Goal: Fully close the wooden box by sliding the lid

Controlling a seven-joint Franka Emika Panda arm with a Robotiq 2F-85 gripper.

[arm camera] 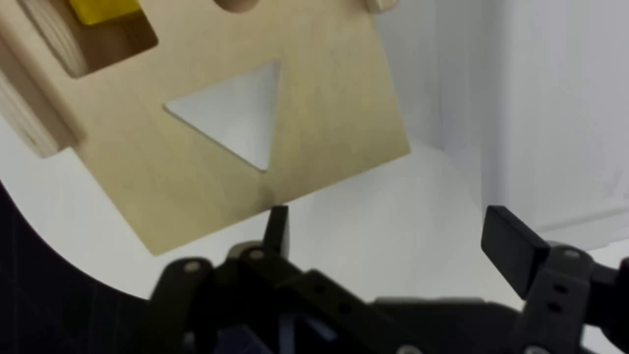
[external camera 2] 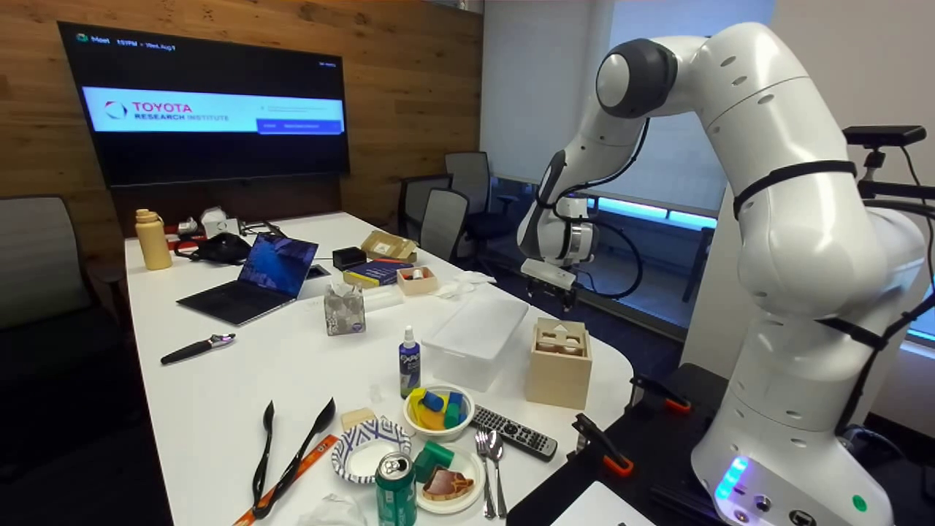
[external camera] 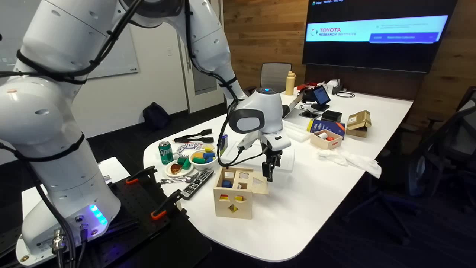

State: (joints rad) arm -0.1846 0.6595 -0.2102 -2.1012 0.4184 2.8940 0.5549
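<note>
The wooden box (external camera: 223, 210) of pale wood stands upright on the table; it also shows in an exterior view (external camera 2: 557, 380). The lid (external camera: 261, 189) lies partly in the box top and sticks out over one side. The opposite part of the top is uncovered, with a blue block inside. In the wrist view the lid (arm camera: 334, 118) juts from the box wall (arm camera: 29, 115), its triangular hole past the rim. My gripper (external camera: 271, 171) is open and empty just off the lid's protruding end. In the wrist view the gripper (arm camera: 385, 216) has one fingertip near the lid's edge; contact cannot be told.
A translucent plastic bin (external camera 2: 467, 358) stands close beside the box. A remote (external camera: 198, 183), a bowl of blocks (external camera 2: 438, 413), a plate (external camera 2: 467, 497), a green can (external camera: 165, 152) and a spray bottle (external camera 2: 410, 365) are near. The table's edge (external camera: 297, 253) lies close to the box.
</note>
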